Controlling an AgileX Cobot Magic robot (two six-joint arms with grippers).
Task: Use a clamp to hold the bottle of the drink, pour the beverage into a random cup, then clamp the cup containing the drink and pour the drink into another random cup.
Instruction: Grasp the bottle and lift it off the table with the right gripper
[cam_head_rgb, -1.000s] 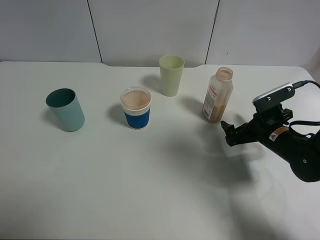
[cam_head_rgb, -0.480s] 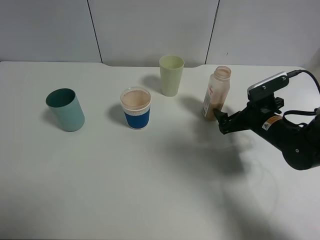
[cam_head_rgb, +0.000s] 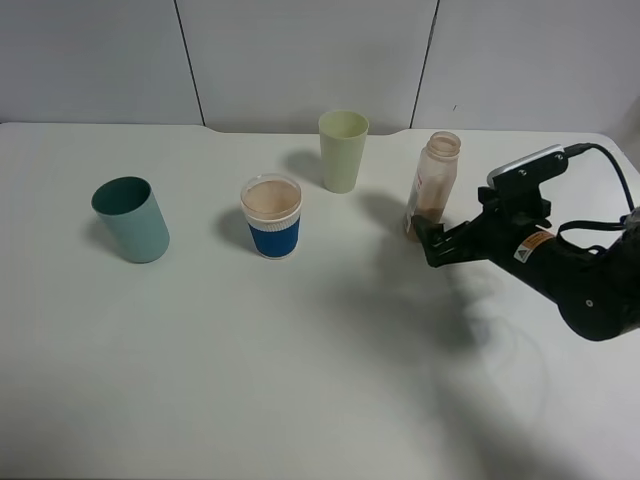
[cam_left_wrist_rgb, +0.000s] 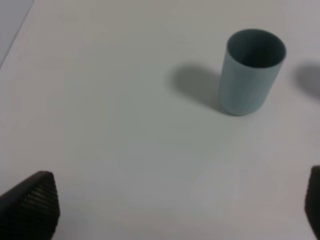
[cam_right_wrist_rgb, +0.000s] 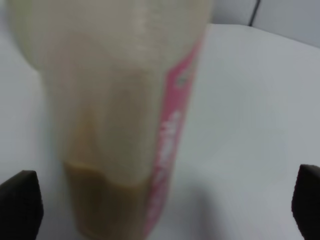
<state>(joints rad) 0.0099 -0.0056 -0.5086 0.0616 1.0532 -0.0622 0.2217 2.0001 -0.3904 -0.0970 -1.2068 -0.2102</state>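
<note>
Near the table's right edge the right clamp (cam_head_rgb: 432, 240) is spread wide and pinches nothing. Just beyond it the bottle (cam_head_rgb: 436, 185) stands upright, with a little drink (cam_right_wrist_rgb: 107, 200) at its bottom. The blue-banded cup (cam_head_rgb: 272, 216), nearly full, stands mid-table.

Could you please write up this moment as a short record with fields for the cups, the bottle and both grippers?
table: white, bearing three cups and one bottle
teal cup: upright, looks empty
blue-banded cup: upright, holds tan drink
green tumbler: upright, farthest back of the cups
bottle: upright, no cap seen, drink low inside
right gripper: open, fingertips either side of the bottle, not closed on it
left gripper: open, holding nothing
</note>
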